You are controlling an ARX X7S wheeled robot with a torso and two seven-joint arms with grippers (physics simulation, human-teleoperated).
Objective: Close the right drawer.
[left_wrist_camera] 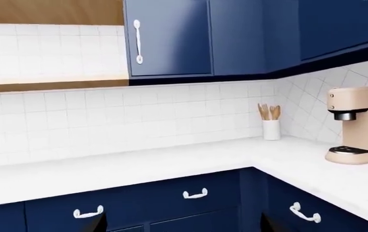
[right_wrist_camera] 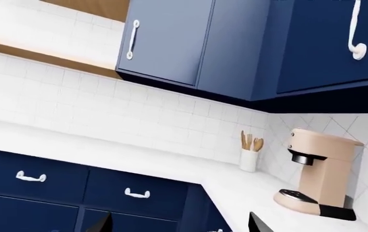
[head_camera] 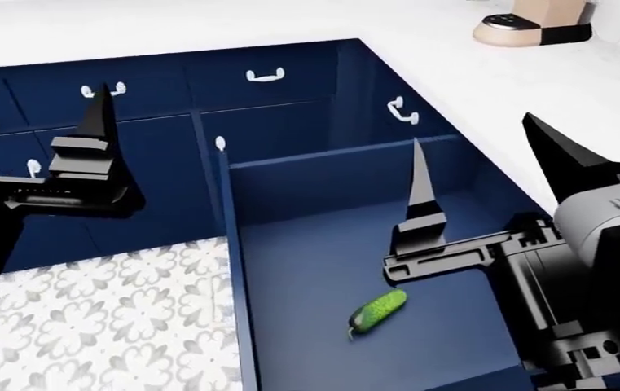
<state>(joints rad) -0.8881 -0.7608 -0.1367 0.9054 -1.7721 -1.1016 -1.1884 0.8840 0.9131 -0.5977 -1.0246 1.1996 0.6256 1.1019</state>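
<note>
The right drawer (head_camera: 310, 244) is pulled far out below me in the head view, a wide navy box. Its front panel is the box's left wall, with the handle hidden on its outer side. A green cucumber (head_camera: 378, 312) lies on its floor. My right gripper (head_camera: 472, 134) is open and empty above the drawer's right side, fingers pointing toward the cabinets. My left gripper (left_wrist_camera: 182, 224) is open and empty, held to the left of the drawer over the floor. Both wrist views look at the cabinets and backsplash, with only the fingertips (right_wrist_camera: 103, 223) showing.
A beige coffee machine (left_wrist_camera: 358, 123) stands on the white counter (left_wrist_camera: 139, 166) at the right, also in the head view (head_camera: 533, 20). A utensil holder (left_wrist_camera: 272, 123) sits in the corner. Shut narrower drawers (head_camera: 266, 76) face me. Patterned floor tiles (head_camera: 103, 318) lie at the left.
</note>
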